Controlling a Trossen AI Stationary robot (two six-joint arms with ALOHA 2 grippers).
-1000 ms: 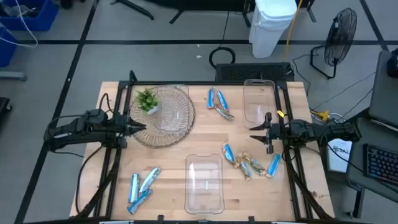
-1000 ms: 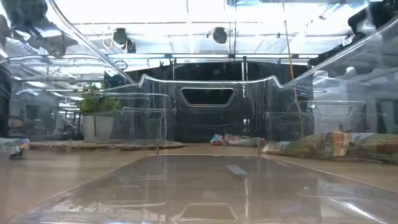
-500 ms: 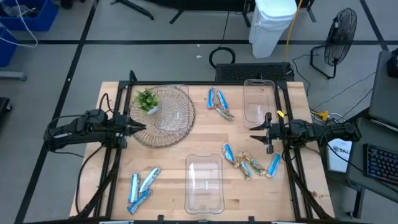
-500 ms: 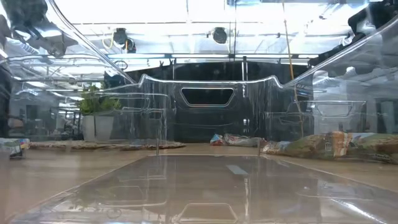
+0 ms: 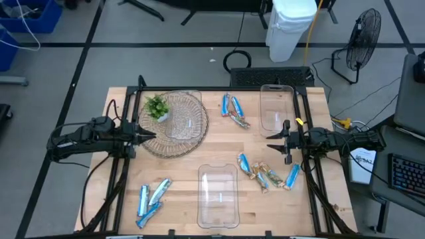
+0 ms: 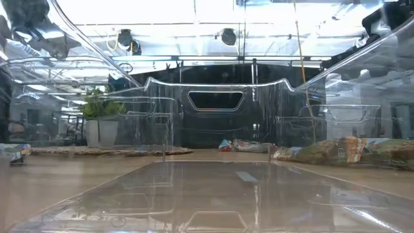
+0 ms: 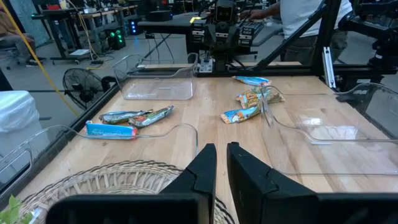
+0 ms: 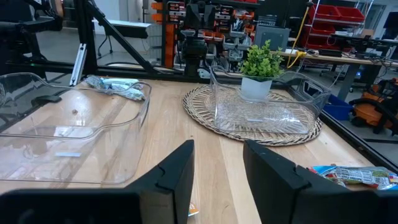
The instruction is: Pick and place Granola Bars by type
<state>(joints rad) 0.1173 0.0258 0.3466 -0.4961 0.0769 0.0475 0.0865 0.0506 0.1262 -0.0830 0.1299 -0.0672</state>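
Granola bars lie on the wooden table in three groups: blue and tan ones at the far middle (image 5: 234, 111), a mixed heap at the near right (image 5: 265, 174), and blue ones at the near left (image 5: 151, 198). My left gripper (image 5: 151, 135) hovers at the table's left side over the woven mat's edge. It is shut, with only a thin slit between its fingers (image 7: 222, 149), and holds nothing. My right gripper (image 5: 271, 141) hovers at the right side, between the far-right tray and the mixed heap. It is open (image 8: 217, 149) and holds nothing.
Clear plastic trays stand at the far right (image 5: 277, 106), at the near middle (image 5: 218, 194) and on the round woven mat (image 5: 174, 125) at the far left. A small green plant (image 5: 157, 106) sits on that mat. Bare wood lies in the table's middle (image 5: 226, 143).
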